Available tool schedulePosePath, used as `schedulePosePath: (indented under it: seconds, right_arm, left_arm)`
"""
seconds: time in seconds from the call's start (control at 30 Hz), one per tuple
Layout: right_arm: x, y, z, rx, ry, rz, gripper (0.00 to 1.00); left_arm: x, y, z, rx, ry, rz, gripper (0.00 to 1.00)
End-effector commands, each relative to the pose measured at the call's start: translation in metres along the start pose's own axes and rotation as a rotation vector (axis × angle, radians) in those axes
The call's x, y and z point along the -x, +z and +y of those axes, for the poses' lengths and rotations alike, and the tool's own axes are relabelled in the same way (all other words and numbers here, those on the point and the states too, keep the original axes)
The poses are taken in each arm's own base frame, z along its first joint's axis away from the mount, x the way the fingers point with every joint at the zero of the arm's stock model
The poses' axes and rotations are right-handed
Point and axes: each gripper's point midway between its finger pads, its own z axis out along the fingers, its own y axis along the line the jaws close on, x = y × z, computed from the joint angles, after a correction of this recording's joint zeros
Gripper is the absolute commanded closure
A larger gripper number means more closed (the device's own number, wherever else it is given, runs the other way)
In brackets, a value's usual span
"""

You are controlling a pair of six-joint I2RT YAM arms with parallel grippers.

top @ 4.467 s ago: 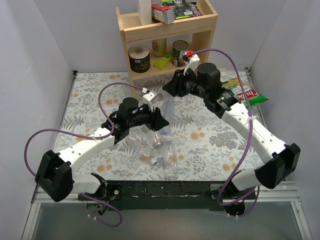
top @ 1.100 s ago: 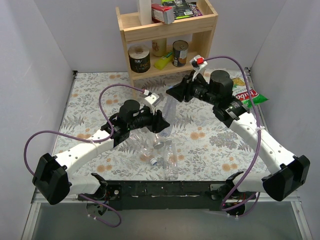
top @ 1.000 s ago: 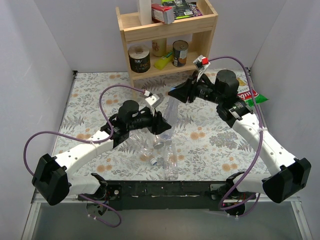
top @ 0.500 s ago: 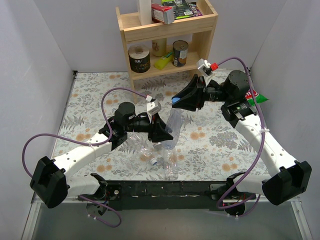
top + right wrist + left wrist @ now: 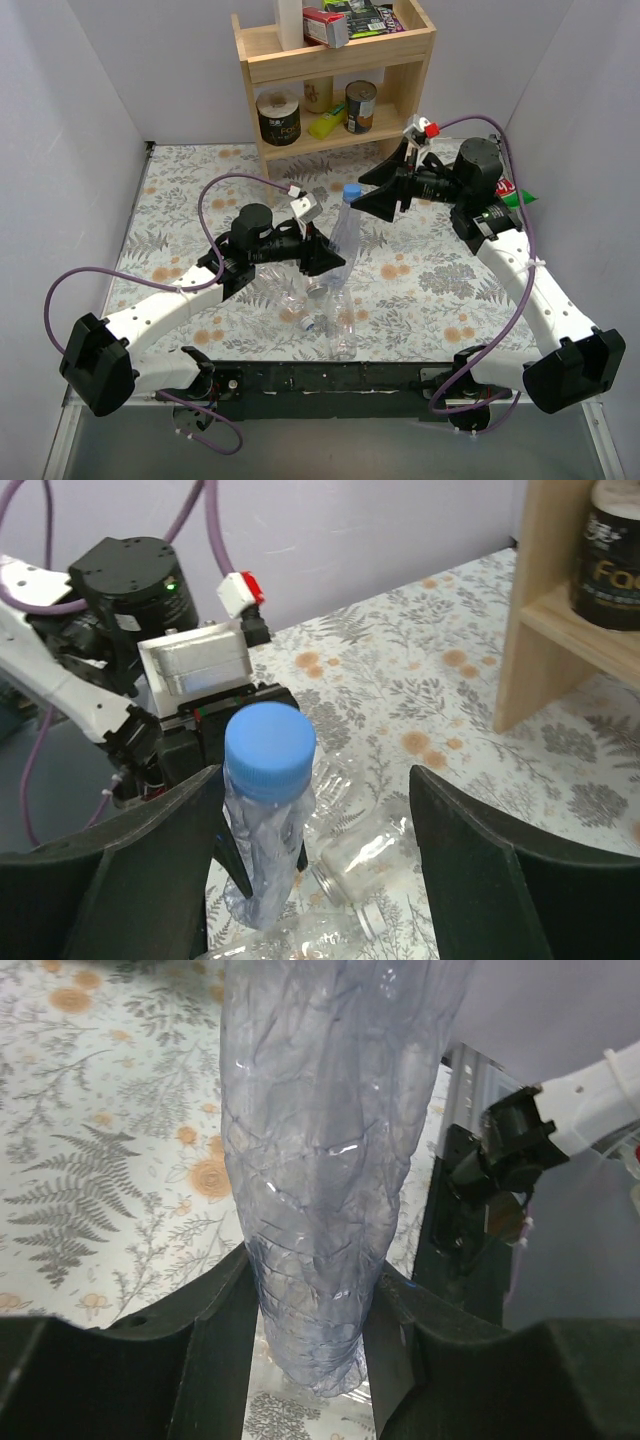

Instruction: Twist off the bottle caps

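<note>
**Step in hand: seat the right pincer on the cap**

- The left gripper (image 5: 310, 1332) is clamped on the lower body of the blue-tinted bottle (image 5: 320, 1160) and holds it roughly upright above the table (image 5: 200, 200).
- The right gripper (image 5: 312, 780) stands with its jaws wide apart and holds nothing.
- The blue cap (image 5: 269, 738) sits on the bottle neck just ahead of the right fingertips and touches neither. In the wrist view it lies off-centre, nearer one finger than the other.

**Procedure**

1. Centre the cap between the right fingers before closing. A lopsided grip would probably push the neck sideways.
2. Advance until the pads flank the cap's rim only – not the crinkled neck below it, which looks soft and likely to collapse.
3. Close firmly, then rotate about the bottle's own axis.
4. Hold the left clamp fixed. The thin wall may twist inside it, so a slipping bottle is the main risk.

Other clear bottles (image 5: 340, 318) lie on the table under and just beside the left pincer. Whether any is capped cannot be told.
</note>
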Motion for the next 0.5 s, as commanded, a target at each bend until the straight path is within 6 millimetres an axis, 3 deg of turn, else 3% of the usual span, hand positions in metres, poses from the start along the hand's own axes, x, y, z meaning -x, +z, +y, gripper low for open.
schedulePosePath:
  seconds: [0.0, 0.2, 0.33, 0.37, 0.4, 0.47]
  right_arm:
    - [0.019, -0.02, -0.014, -0.145, -0.061, -0.033, 0.19]
    - [0.021, -0.03, -0.013, -0.198, -0.072, -0.029, 0.19]
    - [0.046, -0.035, -0.012, -0.284, -0.052, -0.122, 0.21]
    - [0.055, -0.04, -0.026, -0.395, -0.016, -0.165, 0.24]
    - [0.05, -0.038, -0.028, -0.44, 0.06, -0.158, 0.27]
    - [0.065, -0.042, -0.035, -0.554, 0.069, -0.203, 0.31]
  left_arm:
    - [0.037, -0.011, 0.012, 0.139, 0.072, -0.118, 0.93]
    - [0.039, -0.014, 0.029, 0.236, 0.043, -0.135, 0.92]
    - [0.035, -0.011, 0.039, 0.275, 0.024, -0.109, 0.92]
    - [0.031, -0.01, 0.043, 0.29, 0.013, -0.094, 0.93]
    - [0.031, -0.01, 0.045, 0.302, 0.009, -0.096, 0.93]
    - [0.031, -0.012, 0.052, 0.344, -0.002, -0.102, 0.93]
